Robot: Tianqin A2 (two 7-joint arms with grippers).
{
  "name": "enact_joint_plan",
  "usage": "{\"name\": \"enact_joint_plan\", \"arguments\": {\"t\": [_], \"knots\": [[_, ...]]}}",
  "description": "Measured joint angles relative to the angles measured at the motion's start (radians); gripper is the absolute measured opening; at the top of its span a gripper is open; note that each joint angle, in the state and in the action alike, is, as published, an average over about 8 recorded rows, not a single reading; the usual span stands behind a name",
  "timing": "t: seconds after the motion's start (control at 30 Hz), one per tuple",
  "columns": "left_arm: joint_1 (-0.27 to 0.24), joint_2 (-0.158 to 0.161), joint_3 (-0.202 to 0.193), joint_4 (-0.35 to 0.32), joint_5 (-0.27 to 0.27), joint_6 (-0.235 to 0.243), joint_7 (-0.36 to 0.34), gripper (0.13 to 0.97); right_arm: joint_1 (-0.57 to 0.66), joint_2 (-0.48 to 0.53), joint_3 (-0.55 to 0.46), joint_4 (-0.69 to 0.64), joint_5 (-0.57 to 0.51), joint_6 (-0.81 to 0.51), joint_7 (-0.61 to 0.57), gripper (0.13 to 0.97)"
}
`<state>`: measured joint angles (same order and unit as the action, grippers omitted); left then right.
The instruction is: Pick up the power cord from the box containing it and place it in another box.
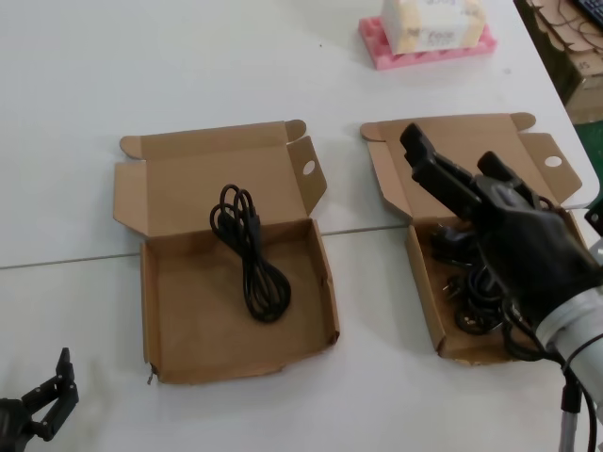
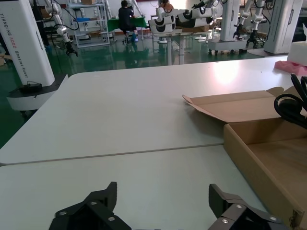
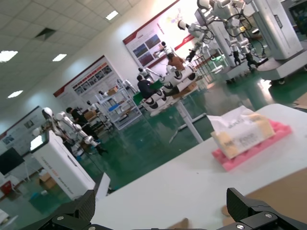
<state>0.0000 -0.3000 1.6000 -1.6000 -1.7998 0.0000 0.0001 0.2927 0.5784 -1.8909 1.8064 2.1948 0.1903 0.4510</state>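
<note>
The power cord point(image 1: 250, 252), a slim black looped bundle, lies in the left brown box point(image 1: 188, 330), which has a wavy front wall and an oval hole in a lid tab. It also shows in the left wrist view point(image 2: 289, 104), inside that box point(image 2: 249, 153). The right brown box point(image 1: 426, 282) holds a mass of black cables point(image 1: 466, 282). My right gripper point(image 1: 452, 155) is open and empty, raised above the right box; its wrist view point(image 3: 160, 206) looks out over the table. My left gripper point(image 1: 64, 381) is open and empty at the table's near left corner point(image 2: 163, 194).
A tissue pack on pink foam point(image 1: 429, 28) stands at the table's far side and shows in the right wrist view point(image 3: 244, 136). Flat cardboard pieces point(image 1: 570, 42) lie past the table's right edge. A table seam point(image 1: 75, 259) runs across the middle.
</note>
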Motion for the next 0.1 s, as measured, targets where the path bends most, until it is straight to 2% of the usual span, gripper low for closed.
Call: {"name": "enact_joint_plan", "arguments": {"t": [0.1], "knots": [[0.000, 0.000, 0.000, 0.000, 0.000, 0.000, 0.000, 0.635, -0.010, -0.010, 0.010, -0.007, -0.013, -0.006, 0.000, 0.966]]}}
